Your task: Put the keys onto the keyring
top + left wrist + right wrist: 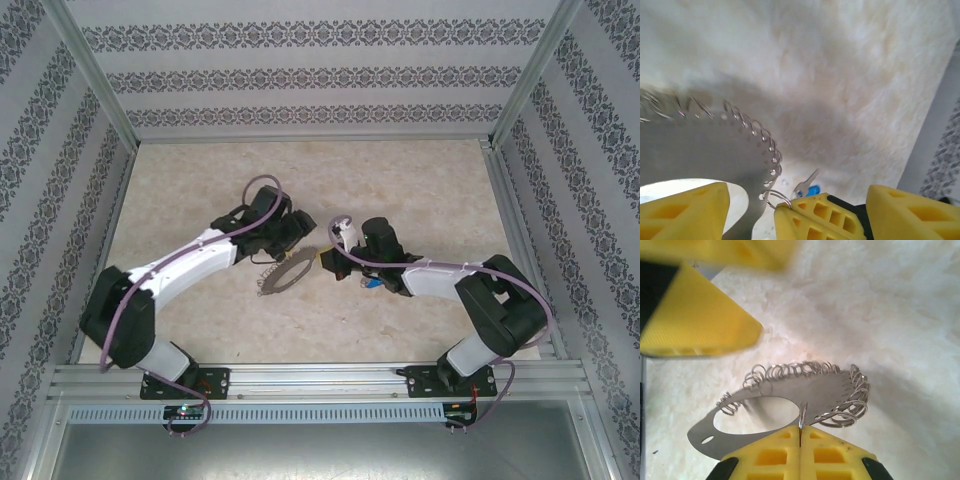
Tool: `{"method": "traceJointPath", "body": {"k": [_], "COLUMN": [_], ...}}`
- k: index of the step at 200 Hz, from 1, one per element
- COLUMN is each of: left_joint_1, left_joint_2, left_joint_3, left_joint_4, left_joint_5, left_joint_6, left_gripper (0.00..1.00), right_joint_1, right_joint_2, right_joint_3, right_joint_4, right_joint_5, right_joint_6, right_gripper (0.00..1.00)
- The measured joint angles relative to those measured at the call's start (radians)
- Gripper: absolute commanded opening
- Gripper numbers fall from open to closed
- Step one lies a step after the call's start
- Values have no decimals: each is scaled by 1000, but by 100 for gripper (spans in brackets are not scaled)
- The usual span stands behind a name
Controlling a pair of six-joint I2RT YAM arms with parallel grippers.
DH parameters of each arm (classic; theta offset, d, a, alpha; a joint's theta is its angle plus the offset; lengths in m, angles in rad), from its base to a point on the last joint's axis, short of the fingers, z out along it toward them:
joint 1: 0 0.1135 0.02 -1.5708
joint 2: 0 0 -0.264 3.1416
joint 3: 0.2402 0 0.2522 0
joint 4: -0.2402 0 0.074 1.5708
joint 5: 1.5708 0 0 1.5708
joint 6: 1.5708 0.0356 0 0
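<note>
We find the right gripper (801, 434) shut tight on one wire ring at the rim of the keyring (805, 387), a flat metal plate with an oval hole and a row of split rings along its edge. The left gripper (290, 236) stands open above the plate, its yellow fingers (687, 210) wide apart and clasping nothing we can make out. The blue-headed key (810, 187) lies on the pale table (900, 305) well back from the right gripper's fingertips.

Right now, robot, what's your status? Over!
Left gripper open by the keyring. Right gripper shut on one of its rings. Blue key loose on the table, not on yet. Nothing in the way.
</note>
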Motion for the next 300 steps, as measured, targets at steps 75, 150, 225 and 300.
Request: {"method": "traceJointPath", "body": {"k": [75,150,225,300], "left_joint_1": [105,167,223,223], "left_joint_2": [-179,-197,-191,-123], "left_joint_3": [13,10,17,30], "left_joint_4": [52,235,392,541], "left_joint_5": [-77,105,400,575], "left_joint_6": [433,724,734,659], "left_gripper": [92,72,42,40], "right_joint_1": [-78,-93,-107,-140], "right_joint_2": [-68,-105,-134,-144], "right_joint_3": [115,235,311,311], "right_joint_4": [-14,21,83,156], "right_joint_5": [-111,-123,-161,-190], "right_joint_6": [56,166,259,335], "right_gripper": [0,0,0,0]}}
